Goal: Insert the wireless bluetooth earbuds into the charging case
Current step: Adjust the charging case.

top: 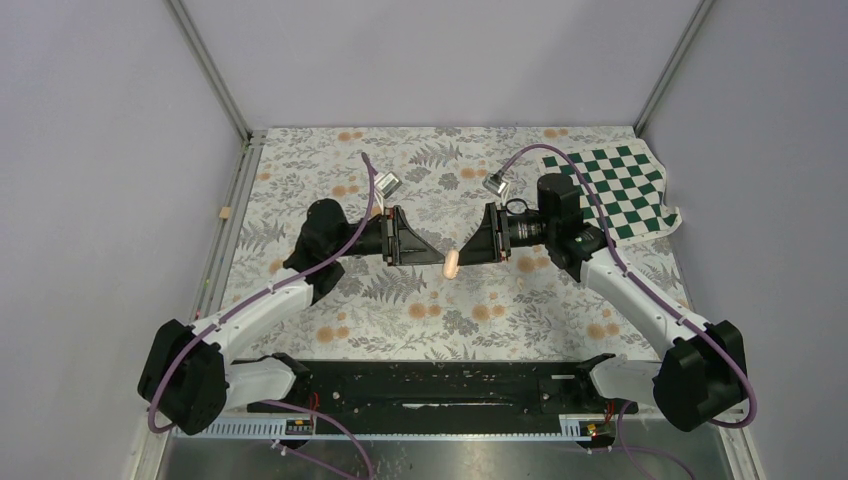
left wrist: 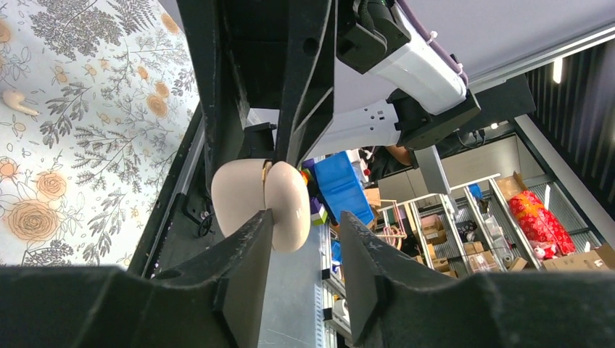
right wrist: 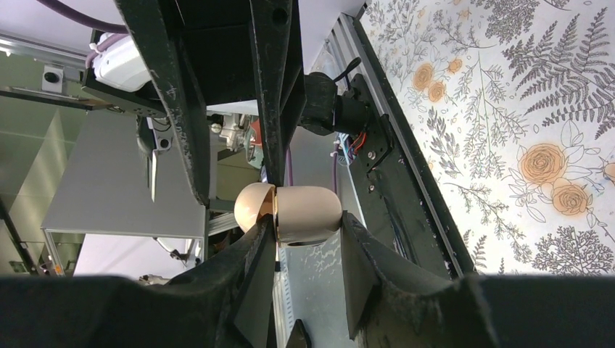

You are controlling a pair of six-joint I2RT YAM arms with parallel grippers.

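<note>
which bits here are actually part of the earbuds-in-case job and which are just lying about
For the job:
- charging case, held up between the left tool and right tool
- one earbud, lying on the floral cloth; a second one isn't visible

Just lying about:
- green checkered cloth, far right
- small tan block, by the left rail

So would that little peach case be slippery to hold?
Probably: the charging case looks smooth and rounded, so it may slip. Its egg shape would likely roll if dropped. The seam suggests it could pop open when squeezed.
</note>
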